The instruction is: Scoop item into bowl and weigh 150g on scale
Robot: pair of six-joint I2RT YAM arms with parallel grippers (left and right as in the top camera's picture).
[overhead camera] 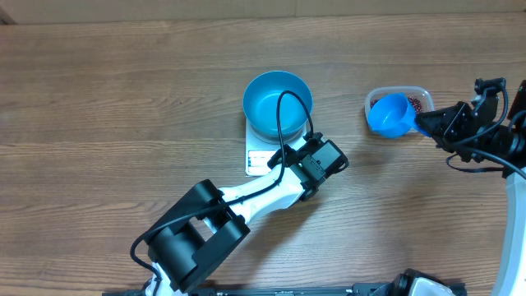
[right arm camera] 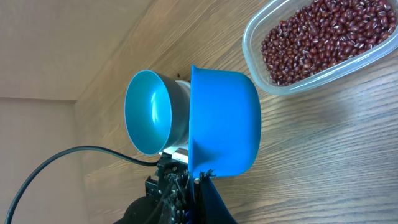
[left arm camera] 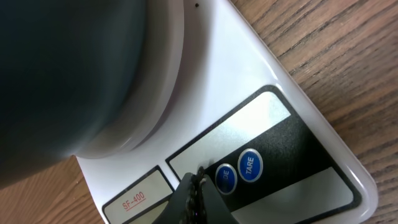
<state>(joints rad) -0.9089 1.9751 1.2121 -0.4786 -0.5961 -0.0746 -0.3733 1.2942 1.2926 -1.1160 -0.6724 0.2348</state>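
Right gripper (overhead camera: 433, 123): clamps scoop (overhead camera: 390, 115) handle; beans (right arm camera: 323, 37) just ahead in tub (right arm camera: 250, 46).
Left gripper (left arm camera: 198, 186): closed, tip at scale (left arm camera: 292, 99) buttons.

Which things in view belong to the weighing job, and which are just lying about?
Job: blue bowl, white scale, red-brown beans, clear tub, blue scoop in right tool.
Lying about: nothing loose; only the left arm's black cable.

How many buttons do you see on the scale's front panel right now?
2. The TARE button sits on the scale's dark strip; the second button is right beside it, next to the left gripper's shut tip. The gripper may hide others.
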